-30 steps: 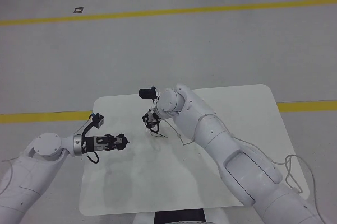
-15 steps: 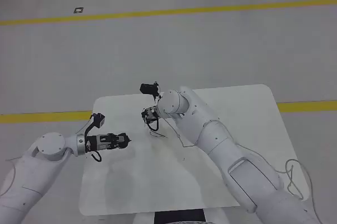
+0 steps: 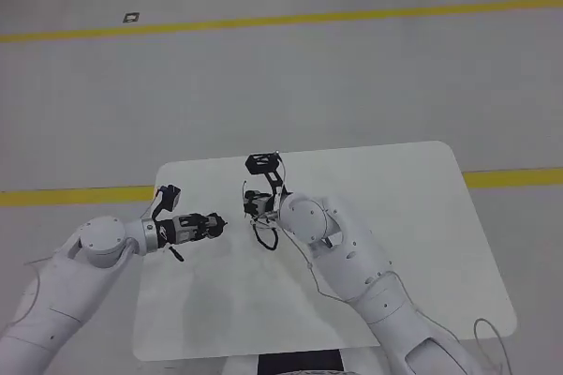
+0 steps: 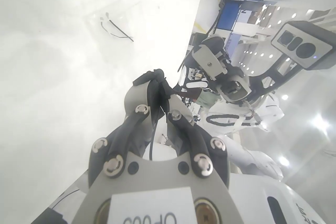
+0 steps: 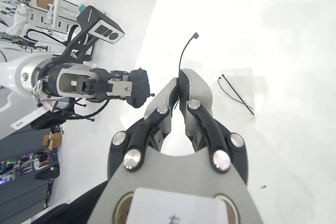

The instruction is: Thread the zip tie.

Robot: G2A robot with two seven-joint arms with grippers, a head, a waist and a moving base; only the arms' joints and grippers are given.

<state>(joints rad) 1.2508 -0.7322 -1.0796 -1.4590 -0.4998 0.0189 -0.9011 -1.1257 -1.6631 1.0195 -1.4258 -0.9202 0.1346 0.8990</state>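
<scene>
Right gripper (image 5: 179, 78) clamping zip tie (image 5: 182, 51), head end sticking up past fingertips. Left gripper (image 5: 143, 89) hanging just beside it above table (image 5: 275, 25), pads pressing together (anything pinched: cannot tell). Spare ties (image 5: 236, 93) lying near.

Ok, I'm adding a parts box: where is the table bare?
Bare: the table right of the right arm, and its near strip, robot-side of the left tool. Crowded: between that and the right tool, by the loose zip ties.
</scene>
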